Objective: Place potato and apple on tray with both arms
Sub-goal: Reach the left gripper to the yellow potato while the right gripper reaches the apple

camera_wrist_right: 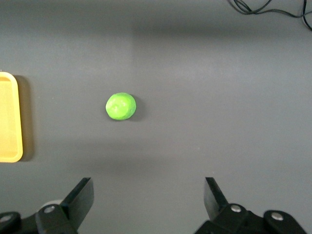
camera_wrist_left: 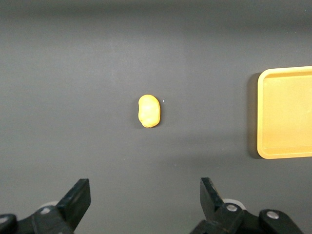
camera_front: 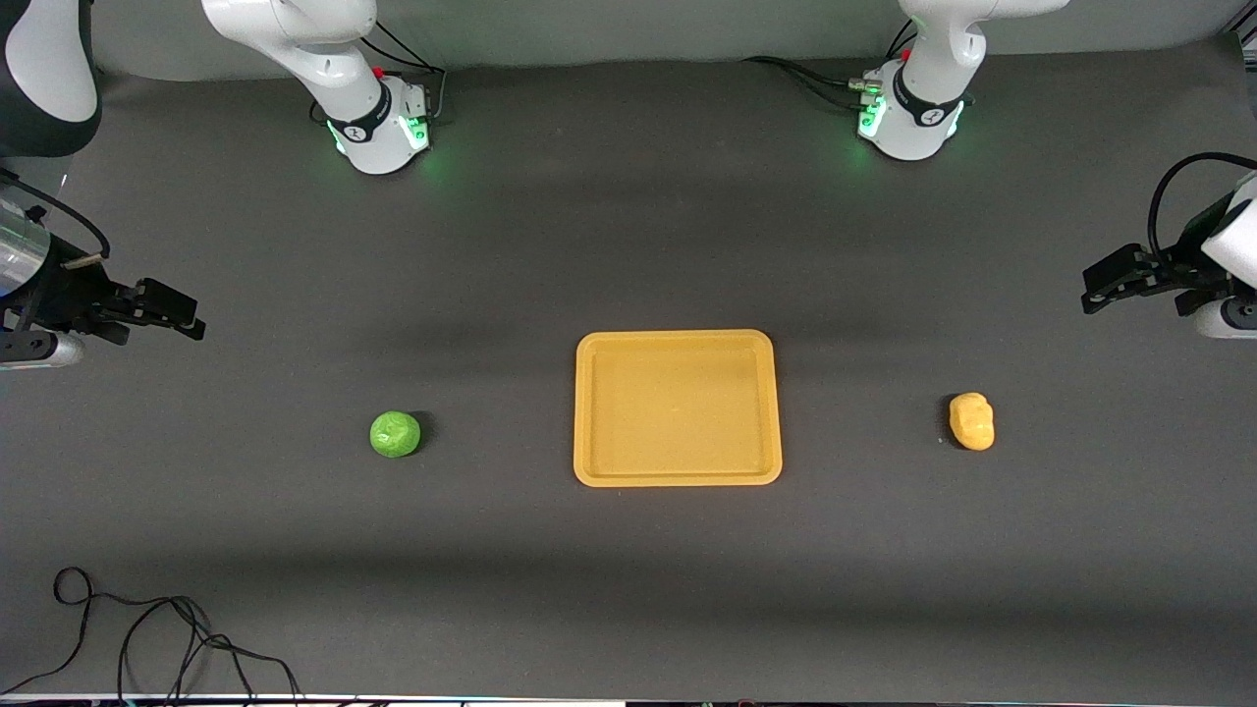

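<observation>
The orange-yellow tray (camera_front: 589, 412) lies in the middle of the table with nothing on it. The green apple (camera_front: 395, 434) lies on the table toward the right arm's end; it also shows in the right wrist view (camera_wrist_right: 121, 106). The yellow-orange potato (camera_front: 972, 421) lies toward the left arm's end; it also shows in the left wrist view (camera_wrist_left: 149, 111). My right gripper (camera_front: 182, 316) hangs open and empty at the right arm's end of the table, apart from the apple. My left gripper (camera_front: 1095, 290) hangs open and empty at the left arm's end, apart from the potato.
A loose black cable (camera_front: 147, 628) lies on the table near the front camera at the right arm's end. The two arm bases (camera_front: 383, 128) stand along the table's back edge. The tray's edge shows in both wrist views (camera_wrist_left: 287, 117).
</observation>
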`<state>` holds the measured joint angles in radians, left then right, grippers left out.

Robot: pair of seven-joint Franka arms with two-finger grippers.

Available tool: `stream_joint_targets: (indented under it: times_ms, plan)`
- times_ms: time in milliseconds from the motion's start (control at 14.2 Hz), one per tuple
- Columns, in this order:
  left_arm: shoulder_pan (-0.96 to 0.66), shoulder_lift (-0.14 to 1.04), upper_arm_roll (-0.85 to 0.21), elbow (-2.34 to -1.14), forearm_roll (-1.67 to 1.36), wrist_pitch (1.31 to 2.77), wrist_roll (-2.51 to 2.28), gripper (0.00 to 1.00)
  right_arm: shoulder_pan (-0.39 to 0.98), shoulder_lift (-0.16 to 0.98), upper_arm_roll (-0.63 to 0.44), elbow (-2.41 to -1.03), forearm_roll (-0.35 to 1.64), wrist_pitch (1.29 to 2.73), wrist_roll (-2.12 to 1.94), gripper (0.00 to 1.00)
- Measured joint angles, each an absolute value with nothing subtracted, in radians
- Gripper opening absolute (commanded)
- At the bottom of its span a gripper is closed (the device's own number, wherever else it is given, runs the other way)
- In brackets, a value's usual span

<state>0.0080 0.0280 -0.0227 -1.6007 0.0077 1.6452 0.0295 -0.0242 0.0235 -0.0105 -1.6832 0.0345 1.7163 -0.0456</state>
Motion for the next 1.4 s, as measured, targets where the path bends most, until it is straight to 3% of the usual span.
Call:
stream_joint_targets:
  times_ms: [632,1193,1404]
  plan:
    - [0.009,0.064,-0.021,-1.613,0.008,1.681,0.029,1.00,-0.024,0.077,-0.007,-1.576,0.035,1.617,-0.046,1.00]
    - [0.022,0.390,-0.014,-1.680,0.008,1.970,0.030,1.00,-0.018,0.105,-0.003,-1.543,0.035,1.576,0.044,1.00]
    - [0.032,0.465,-0.014,-1.771,0.009,2.179,0.030,1.00,-0.009,0.133,0.000,-1.544,0.035,1.585,0.048,1.00]
